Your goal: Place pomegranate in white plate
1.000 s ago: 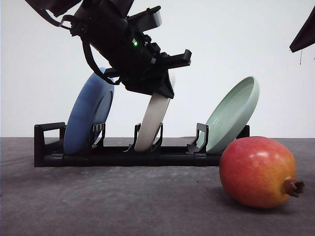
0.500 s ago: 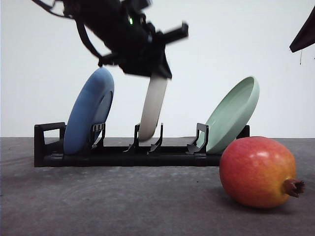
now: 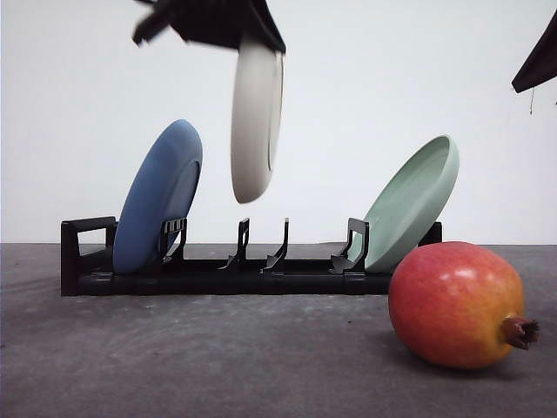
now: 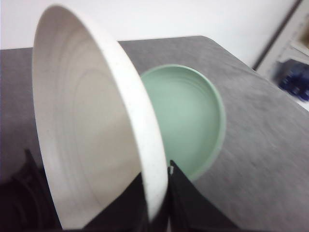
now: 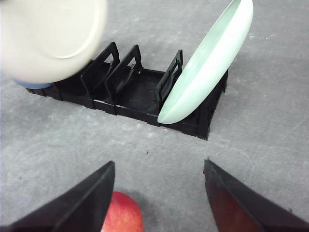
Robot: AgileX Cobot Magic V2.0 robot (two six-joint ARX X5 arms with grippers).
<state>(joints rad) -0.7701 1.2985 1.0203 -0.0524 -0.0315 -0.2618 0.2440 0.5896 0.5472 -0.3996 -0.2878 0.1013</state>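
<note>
Nearest in the front view: the pomegranate (image 3: 459, 304) lies on the grey table (image 3: 218, 357) at lower right, dried crown pointing right, untouched. In the right wrist view only a red slice of it shows (image 5: 121, 213), between the two dark fingers, nearer the left finger (image 5: 84, 200).

Right gripper (image 5: 159, 200): jaws spread wide, nothing between them, hovering over the table on the near side of the rack, well clear of the fruit. Front view catches just a dark corner of that arm at the top right edge.

Behind the fruit, the black dish rack (image 3: 218, 270). Blue plate (image 3: 157, 198) leans in its left slot, mint green plate (image 3: 411, 202) leans in the right slot. The middle slots hold nothing.

Left gripper (image 4: 157, 195): up high, above the rack's middle, clamped on the rim of the white plate (image 3: 255, 122). Plate hangs on edge, near vertical, its lower edge above the rack and apart from it.

View differences: left wrist view shows the white plate's concave face and the fingers pinching its rim, with the green plate's inside right behind. Right wrist view shows the white plate's underside (image 5: 48, 36) over the rack's left end, hiding most of the blue plate.
</note>
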